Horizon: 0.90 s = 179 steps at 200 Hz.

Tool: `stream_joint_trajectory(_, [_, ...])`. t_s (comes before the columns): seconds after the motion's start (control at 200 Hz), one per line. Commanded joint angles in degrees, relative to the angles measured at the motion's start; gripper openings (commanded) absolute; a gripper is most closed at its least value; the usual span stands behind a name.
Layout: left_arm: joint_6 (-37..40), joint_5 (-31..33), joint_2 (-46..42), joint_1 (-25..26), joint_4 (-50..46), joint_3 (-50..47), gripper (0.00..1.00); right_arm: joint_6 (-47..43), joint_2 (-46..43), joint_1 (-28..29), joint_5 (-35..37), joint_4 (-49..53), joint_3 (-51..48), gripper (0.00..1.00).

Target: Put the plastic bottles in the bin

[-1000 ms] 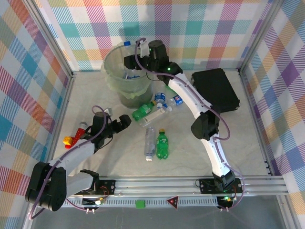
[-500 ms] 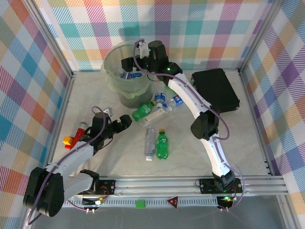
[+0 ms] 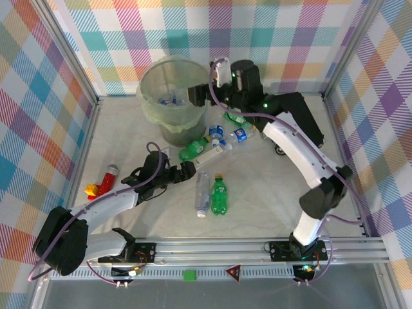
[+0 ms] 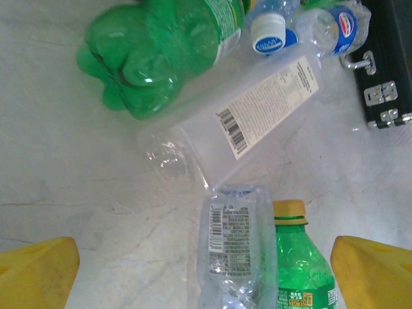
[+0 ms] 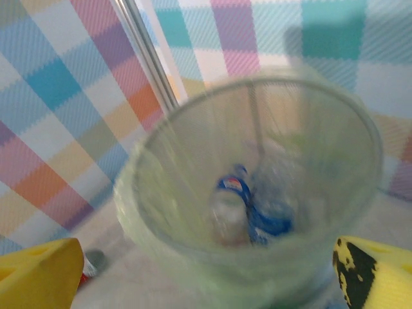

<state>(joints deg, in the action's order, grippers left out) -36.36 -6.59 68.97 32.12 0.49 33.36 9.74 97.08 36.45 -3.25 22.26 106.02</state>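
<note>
well, toward the back left corner of the desk (image 3: 257, 199) stands the bin (image 3: 149, 106), with a few blue-labelled bottles (image 3: 170, 100) lying in its bottom. in front of it the left claw (image 3: 187, 170) hangs low over the desk, jaws spread wide and empty, aimed at a flattened clear bottle (image 4: 235, 257) and a yellow-capped green bottle (image 4: 302, 273) lying side by side. the right claw (image 3: 196, 95) sits at the bin's right rim, jaws wide, holding nothing. between the bin and the left claw lie another green bottle (image 3: 192, 150) and a white-labelled clear bottle (image 3: 214, 152), and further right, a couple of blue-capped bottles (image 3: 238, 134). all of them look empty, so probably light, thin-walled and springy, and smooth enough to squirt out of a pinch or roll off. the best hold, i'd judge, is across the body near its middle, square to the long axis, where a label gives some grip; the neck is stiffer but a small target.
</note>
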Motion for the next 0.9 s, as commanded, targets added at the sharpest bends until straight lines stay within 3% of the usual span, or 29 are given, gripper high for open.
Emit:
stream_joint_trajectory(0.0, [1.3, 2.7, 1.6, 3.9, -4.0, 3.0, 1.00, -1.2, -5.5, 0.3, 5.8, -3.3, -11.0, 0.99])
stream_joint_trajectory(0.18, [3.5, 7.0, 6.6, 10.4, -10.6, 7.5, 1.00, -0.2, -15.0, 0.3, 12.0, -7.7, -27.5, 0.99])
stream_joint_trajectory(0.38, [2.7, 6.8, 13.4, 14.9, -12.5, 11.0, 1.00, 3.5, -19.6, 0.3, 18.6, -7.6, -39.1, 0.99])
stream_joint_trajectory(0.585, [1.9, 7.2, 20.1, 17.6, -17.3, 14.3, 1.00, 8.5, -21.8, 0.3, 22.3, -6.9, -46.7, 0.99])
stream_joint_trajectory(0.775, [1.0, 8.0, 23.8, 18.1, -19.4, 16.2, 1.00, 9.0, -22.7, 0.3, 20.8, -11.4, -50.6, 0.99])
stream_joint_trajectory(0.89, [1.0, 8.4, 25.9, 18.2, -20.5, 17.5, 0.92, 9.2, -21.5, 0.2, 20.7, -12.0, -50.5, 0.99])
